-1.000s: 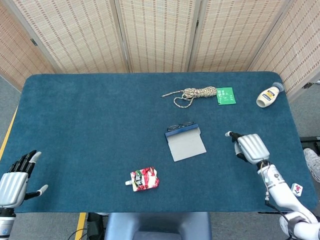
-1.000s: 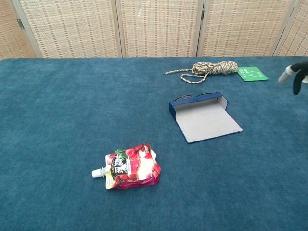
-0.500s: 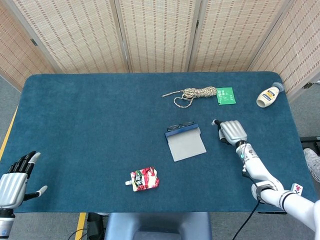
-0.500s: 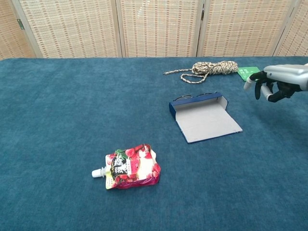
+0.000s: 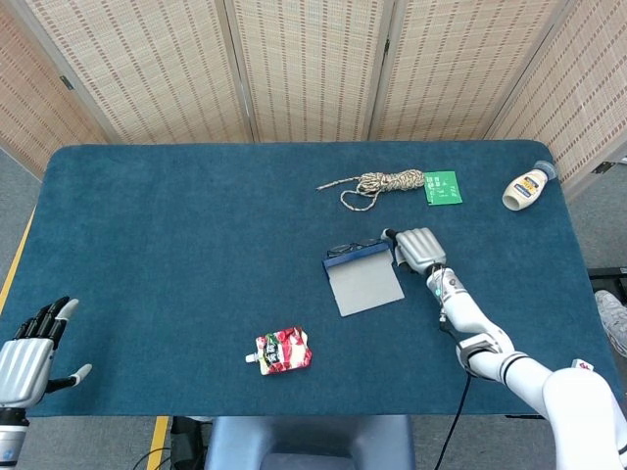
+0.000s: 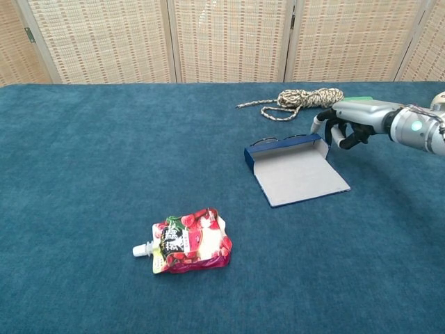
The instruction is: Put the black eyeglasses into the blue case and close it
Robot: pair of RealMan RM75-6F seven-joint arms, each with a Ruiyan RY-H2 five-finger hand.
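Blue table; right hand beside open blue case.

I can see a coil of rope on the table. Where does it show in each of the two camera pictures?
Head view: the rope lies toward the far edge, right of centre, beside a green card.
Chest view: the rope sits at the upper right, far side of the table.
Shared landmark: the open blue case lies nearer the robot than the rope in both views.
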